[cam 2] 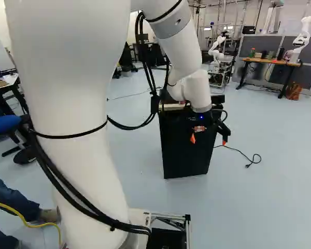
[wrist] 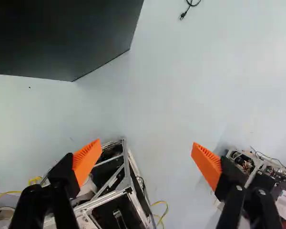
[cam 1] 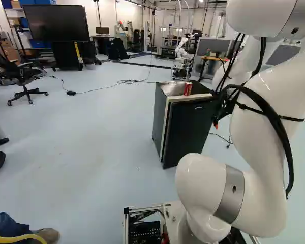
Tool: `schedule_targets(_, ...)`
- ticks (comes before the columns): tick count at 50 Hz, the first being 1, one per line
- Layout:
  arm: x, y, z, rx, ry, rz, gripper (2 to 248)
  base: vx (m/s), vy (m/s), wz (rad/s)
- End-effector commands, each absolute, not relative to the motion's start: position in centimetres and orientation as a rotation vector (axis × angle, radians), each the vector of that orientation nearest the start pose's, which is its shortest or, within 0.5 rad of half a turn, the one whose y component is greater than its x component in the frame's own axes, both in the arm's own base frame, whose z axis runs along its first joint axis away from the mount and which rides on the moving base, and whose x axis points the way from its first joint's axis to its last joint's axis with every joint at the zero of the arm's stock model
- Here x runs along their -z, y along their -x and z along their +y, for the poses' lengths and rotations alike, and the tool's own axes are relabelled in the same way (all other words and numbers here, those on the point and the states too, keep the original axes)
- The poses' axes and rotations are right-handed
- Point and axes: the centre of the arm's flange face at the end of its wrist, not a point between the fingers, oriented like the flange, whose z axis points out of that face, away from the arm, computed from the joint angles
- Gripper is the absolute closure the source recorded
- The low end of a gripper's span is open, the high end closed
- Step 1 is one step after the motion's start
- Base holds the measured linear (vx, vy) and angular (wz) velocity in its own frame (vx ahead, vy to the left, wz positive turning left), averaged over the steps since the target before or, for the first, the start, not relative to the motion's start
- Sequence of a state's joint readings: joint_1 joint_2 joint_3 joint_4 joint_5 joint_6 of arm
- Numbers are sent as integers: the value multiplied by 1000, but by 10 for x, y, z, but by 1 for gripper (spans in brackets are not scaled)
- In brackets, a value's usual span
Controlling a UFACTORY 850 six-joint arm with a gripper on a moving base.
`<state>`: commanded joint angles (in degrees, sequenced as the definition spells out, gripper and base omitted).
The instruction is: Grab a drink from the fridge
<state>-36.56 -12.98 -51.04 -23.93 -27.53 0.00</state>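
**Big white arm point(cam 2: 85, 135), black fridge point(cam 1: 190, 127), red can point(cam 1: 188, 88) on top**

The pale floor point(cam 1: 91, 137) is the biggest thing and fills the middle of the left base view.

The white arm fills the right side of that view. In the right base view it goes up on the left, then bends over toward the middle.

The black fridge stands on the floor, right of the middle in the left base view. I cannot tell if its door is shut tight.

A big dark screen point(cam 1: 57, 23) is at the upper left of the left base view. The desk point(cam 2: 269, 61) is at the upper right of the right base view, with little things on it. Another robot point(cam 2: 301, 40), a white one, stands at its right end. A black chair point(cam 1: 23, 76) is at the left of the left base view.

The black end effector point(cam 2: 208, 141) is open. It points down, near the upper right part of the fridge in the right base view. In the wrist view, its two orange pads point(wrist: 86, 160) are wide apart, with floor seen between them. The dark fridge is ahead of them and off to one side.

The red can, the drink, is the smallest. It stands upright on the fridge top, near the front.
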Motion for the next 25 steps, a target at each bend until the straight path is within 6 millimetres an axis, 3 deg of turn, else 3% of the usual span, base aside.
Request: schedule_targets(25, -385, -399, -265, 283, 3377, 261, 3, 0, 0, 0)
